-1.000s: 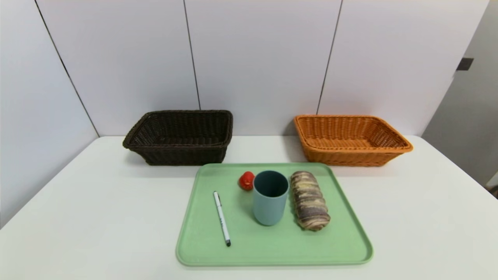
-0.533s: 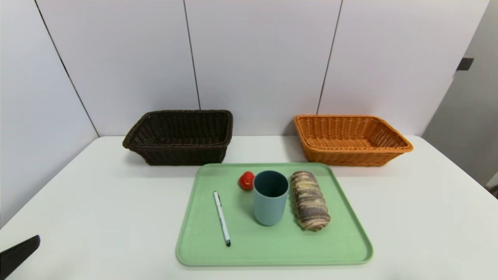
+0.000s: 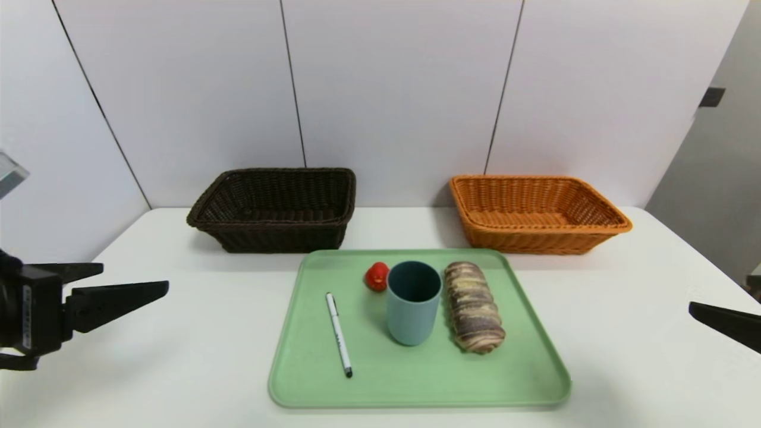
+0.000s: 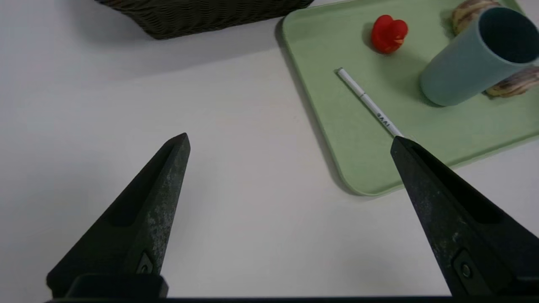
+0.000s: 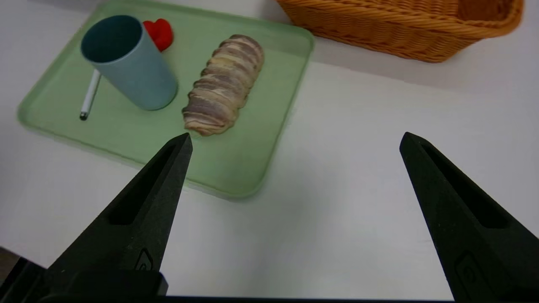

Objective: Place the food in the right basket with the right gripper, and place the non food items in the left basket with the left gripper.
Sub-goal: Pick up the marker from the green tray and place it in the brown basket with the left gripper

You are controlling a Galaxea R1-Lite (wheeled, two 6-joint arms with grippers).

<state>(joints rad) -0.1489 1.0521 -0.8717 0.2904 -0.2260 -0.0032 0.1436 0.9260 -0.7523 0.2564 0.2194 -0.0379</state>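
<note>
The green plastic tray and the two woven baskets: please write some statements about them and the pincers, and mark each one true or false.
1. The blue-grey cup stands upright on the green plastic tray. True.
2. The white pen lies inside the dark brown woven basket. False: it lies on the tray, on the robot's left of the cup.
3. The swirled brown bread roll lies between the cup and the tray's right rim. True.
4. The left pincer holds the small red strawberry. False: it is open and empty, over the white table.
5. The orange woven basket contains the bread. False: no bread is in it.
6. The right pincer is open. True.
</note>
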